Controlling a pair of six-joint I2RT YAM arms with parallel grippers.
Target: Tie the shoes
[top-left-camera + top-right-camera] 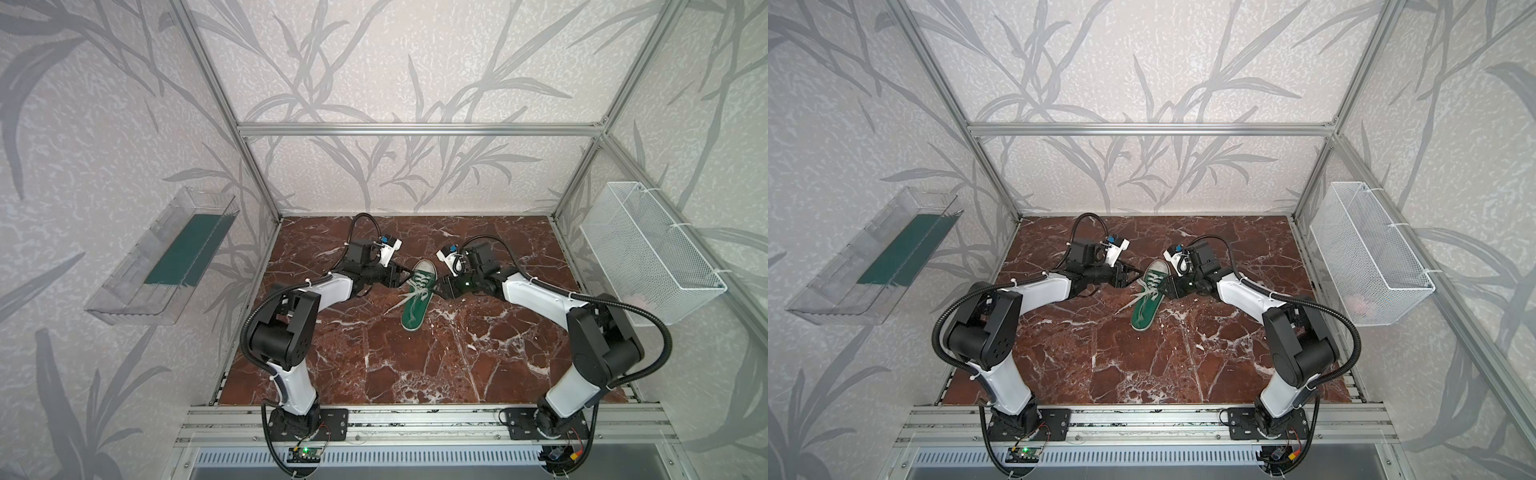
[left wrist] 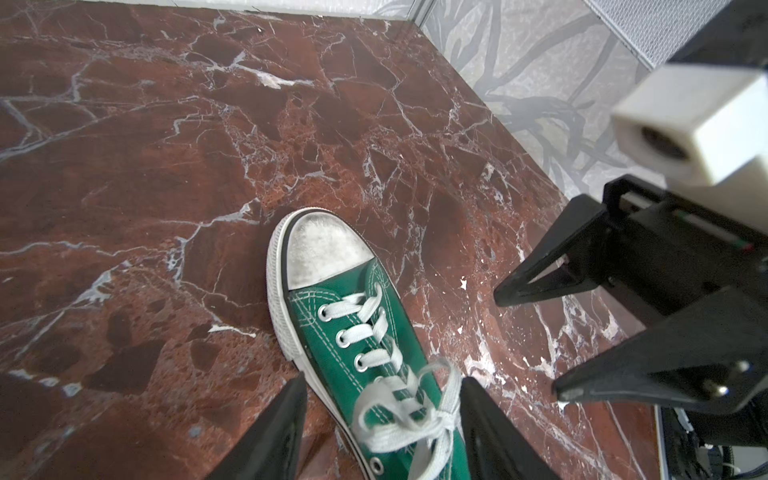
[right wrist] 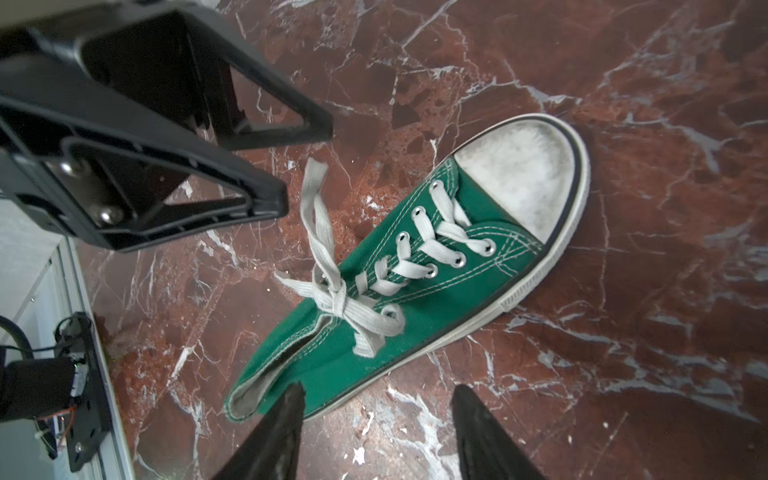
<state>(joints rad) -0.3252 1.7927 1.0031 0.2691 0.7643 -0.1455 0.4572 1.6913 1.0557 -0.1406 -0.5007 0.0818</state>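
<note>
In both top views the shoe (image 1: 417, 301) is seen near the middle of the marble table (image 1: 415, 374), with its toe toward 12 o'clock and its heel toward 6. The left gripper (image 1: 405, 277) is placed at its 9 o'clock and the right gripper (image 1: 440, 287) at its 3 o'clock, each just beside the laced part. A lace end (image 1: 395, 306) is trailed onto the table toward 8 o'clock.

In the left wrist view the left gripper's jaws are shown spread, one on either side of the shoe, and nothing is pinched. The right gripper (image 2: 528, 345) is likewise seen spread and empty.

In the right wrist view the lace (image 3: 338, 301) is seen knotted at the upper eyelets, with one length standing up. The tying is judged still under way. More work on the laces and the withdrawal of the arms appear to be left. How tight the knot is cannot be told.
</note>
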